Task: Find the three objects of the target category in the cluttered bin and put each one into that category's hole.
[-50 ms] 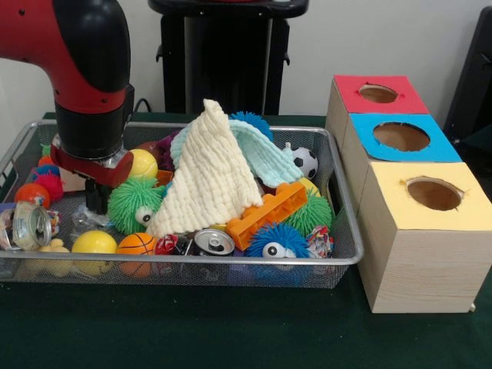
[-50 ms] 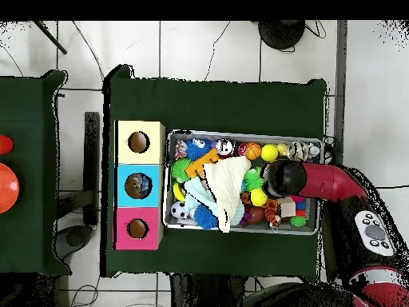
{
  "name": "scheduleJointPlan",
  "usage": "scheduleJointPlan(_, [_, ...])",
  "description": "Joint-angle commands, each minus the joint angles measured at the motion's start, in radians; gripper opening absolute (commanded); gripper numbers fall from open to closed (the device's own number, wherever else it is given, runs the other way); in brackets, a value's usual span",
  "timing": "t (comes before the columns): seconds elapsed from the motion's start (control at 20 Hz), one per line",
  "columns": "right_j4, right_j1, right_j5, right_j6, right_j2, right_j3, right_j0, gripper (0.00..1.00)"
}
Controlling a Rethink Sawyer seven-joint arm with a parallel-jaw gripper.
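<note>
Arm (image 1: 73, 46): glossy red shell, rounded cylindrical links, black band and black curved panel on upper side. Wrist section (image 1: 91, 127): matte black cylinder below red link. Red collar plate under wrist, silver fitting beneath. End effector (image 1: 96, 198): small, black, mounted under plate; finger detail not discernible. Overhead: black round cap (image 2: 285, 177) on red link; grey oval panel (image 2: 375, 232) with dark buttons on black segment; second red link near base.

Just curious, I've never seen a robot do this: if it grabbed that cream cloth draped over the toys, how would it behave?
The cream cloth would probably be floppy: it drapes in a peak over the toys. It looks light, and lifting one corner might drag it across the orange brick.
</note>
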Motion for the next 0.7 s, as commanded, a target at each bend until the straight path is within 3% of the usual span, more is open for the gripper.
scheduleJointPlan(0.05, [-0.046,0.018,-0.032,-0.044,0.009,0.033,-0.008,0.00])
scheduleJointPlan(0.25, [-0.045,0.010,-0.039,-0.077,0.031,0.037,-0.028,0.00])
scheduleJointPlan(0.3, [-0.045,0.009,-0.042,-0.086,0.038,0.039,-0.034,1.00])
scheduleJointPlan(0.7, [-0.069,0.043,-0.110,0.030,-0.028,-0.016,0.013,1.00])
